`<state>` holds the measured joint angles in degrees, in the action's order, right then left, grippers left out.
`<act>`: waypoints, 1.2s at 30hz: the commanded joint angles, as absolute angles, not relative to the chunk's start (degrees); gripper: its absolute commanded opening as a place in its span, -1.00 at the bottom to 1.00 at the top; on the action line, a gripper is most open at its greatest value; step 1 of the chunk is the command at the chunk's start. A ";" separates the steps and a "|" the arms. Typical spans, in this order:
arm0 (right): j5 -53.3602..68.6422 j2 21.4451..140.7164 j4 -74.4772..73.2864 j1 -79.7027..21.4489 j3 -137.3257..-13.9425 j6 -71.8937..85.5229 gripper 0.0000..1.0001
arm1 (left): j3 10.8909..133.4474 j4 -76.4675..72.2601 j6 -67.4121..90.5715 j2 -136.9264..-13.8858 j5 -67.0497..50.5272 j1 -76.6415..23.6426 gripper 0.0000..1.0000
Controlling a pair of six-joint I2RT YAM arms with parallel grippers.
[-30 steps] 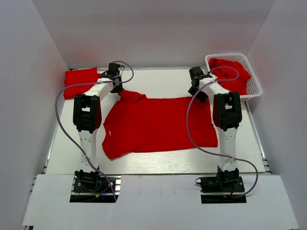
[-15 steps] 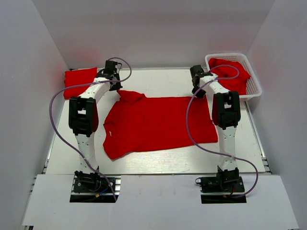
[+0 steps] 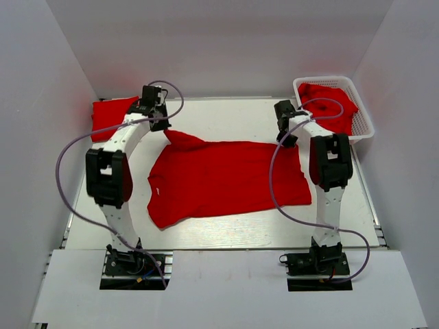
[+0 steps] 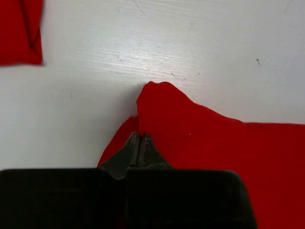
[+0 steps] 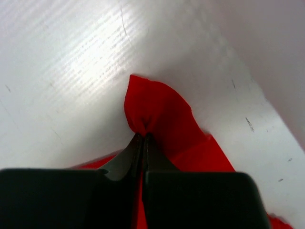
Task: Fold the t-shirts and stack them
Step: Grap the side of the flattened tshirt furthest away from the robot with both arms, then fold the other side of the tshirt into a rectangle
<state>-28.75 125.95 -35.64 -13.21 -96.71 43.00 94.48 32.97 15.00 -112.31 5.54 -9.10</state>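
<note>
A bright red shirt (image 3: 226, 178), spread mid-frame, is being pinched at its upper corners by the left gripper (image 4: 140, 137) and right gripper (image 5: 143, 138).

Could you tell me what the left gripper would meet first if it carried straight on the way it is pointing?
The left gripper, jaws shut on the spread t-shirt, would push into that bunched fold first, then probably the white table; the folded t-shirt lies off to the side.
</note>
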 commanded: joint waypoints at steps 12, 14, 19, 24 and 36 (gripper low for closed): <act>-28.21 110.50 -25.58 -15.03 -82.19 34.45 -1.00 | 72.88 41.65 24.87 -83.95 1.67 -9.93 -1.00; -29.26 109.78 -25.23 -15.21 -81.39 34.19 -1.00 | 70.24 41.66 25.57 -81.14 -0.08 -9.93 -1.00; -28.65 105.30 -24.61 -15.56 -76.74 33.49 -1.00 | 63.29 44.37 27.41 -73.23 -2.20 -9.93 -1.00; -29.62 100.39 -24.44 -15.73 -72.16 33.49 -1.00 | 60.30 47.46 27.42 -67.51 -2.20 -9.93 -1.00; -30.15 92.02 -25.92 -15.73 -63.81 33.75 -1.00 | 47.91 50.53 29.44 -56.87 -6.24 -9.93 -1.00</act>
